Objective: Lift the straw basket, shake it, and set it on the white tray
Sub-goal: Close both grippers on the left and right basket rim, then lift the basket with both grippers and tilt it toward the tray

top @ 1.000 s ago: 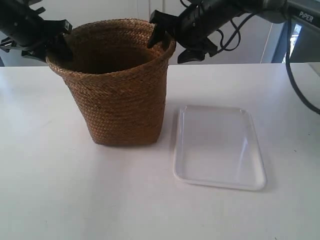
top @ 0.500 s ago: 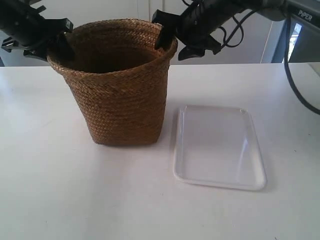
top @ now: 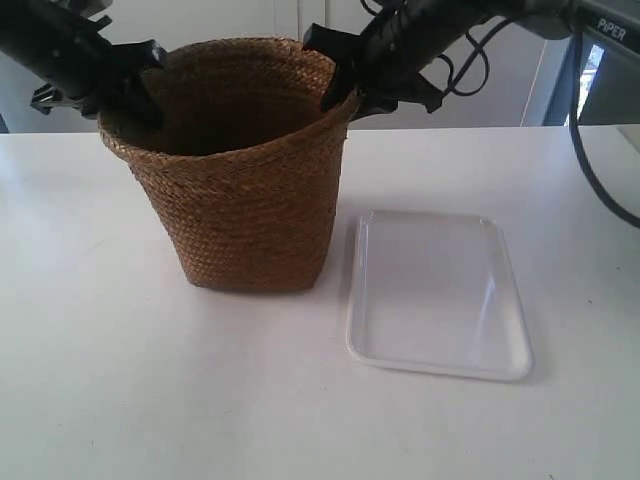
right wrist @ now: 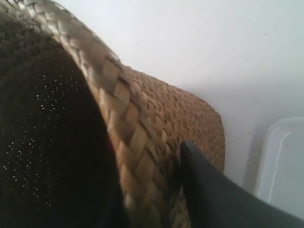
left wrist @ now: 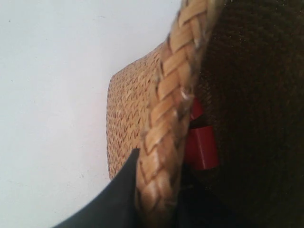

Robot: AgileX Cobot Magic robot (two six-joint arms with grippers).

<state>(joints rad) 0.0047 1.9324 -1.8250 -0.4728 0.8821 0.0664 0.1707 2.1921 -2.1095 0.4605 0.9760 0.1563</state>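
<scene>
The straw basket (top: 240, 200) stands upright on the white table, just left of the white tray (top: 440, 295), which lies flat with nothing on it. My left gripper (top: 135, 100) is shut on the basket's rim at the exterior view's left. One black finger (left wrist: 118, 190) presses the outside of the braided rim (left wrist: 166, 118); the other is lost in the dark inside. My right gripper (top: 340, 92) is shut on the opposite rim (right wrist: 128, 123), with its outer finger (right wrist: 209, 190) against the wall. A corner of the tray (right wrist: 285, 161) shows beyond it.
Something red (left wrist: 202, 147) lies inside the basket against its wall, seen best in the left wrist view. The white table (top: 150, 400) stretches in front of the basket and the tray. A wall and cables lie behind the arms.
Both grippers have closed in on the basket's rim from wider openings. The left one has shifted a little inward. The basket and the tray stay in place.
</scene>
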